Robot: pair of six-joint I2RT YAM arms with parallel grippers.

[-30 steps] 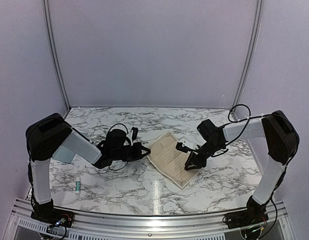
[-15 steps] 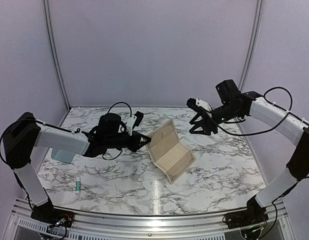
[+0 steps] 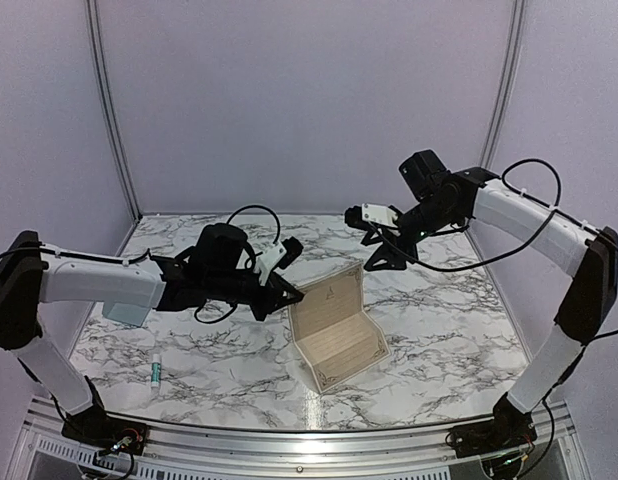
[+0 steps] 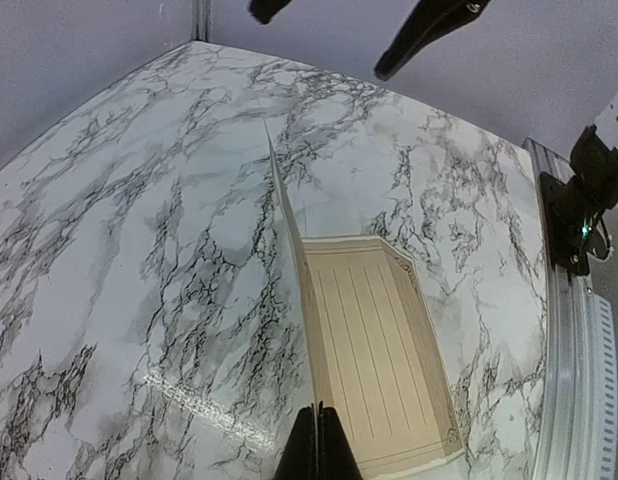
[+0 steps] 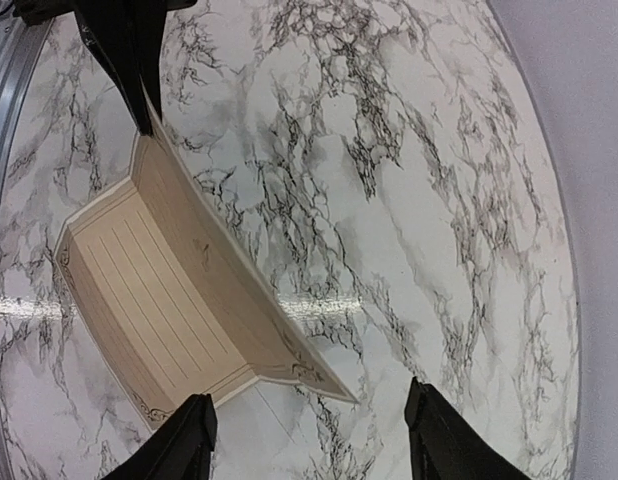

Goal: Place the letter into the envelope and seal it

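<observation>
Pinching the letter [image 3: 334, 325] at its left edge, left gripper [image 3: 286, 292] is clamped tight; in the left wrist view the fingers [image 4: 319, 452] meet on the sheet's edge. Right gripper [image 3: 381, 253] hangs above the table [image 3: 459, 330], jaws spread, nothing between them, up and right of the letter's raised half.

Letter: tan-beige, ruled lines, ornate border at the corners. Bent along a crease: far half stands up nearly vertical, near half lies flat on the table, about mid-table.

Table is white marble-look with dark veining, glare streak just in front of the letter. Plain lavender walls with metal corner posts, aluminium rail along the near edge.

Grey-blue envelope [image 3: 122, 309] sits at the left side, mostly hidden behind the left arm, only a corner showing. Small white-green tube [image 3: 156, 373] lies near the front left. Writing on the letter is too faint to read. Right wrist view shows the tips of its own fingers [image 5: 189, 440], the bent letter and the left gripper's fingers.
</observation>
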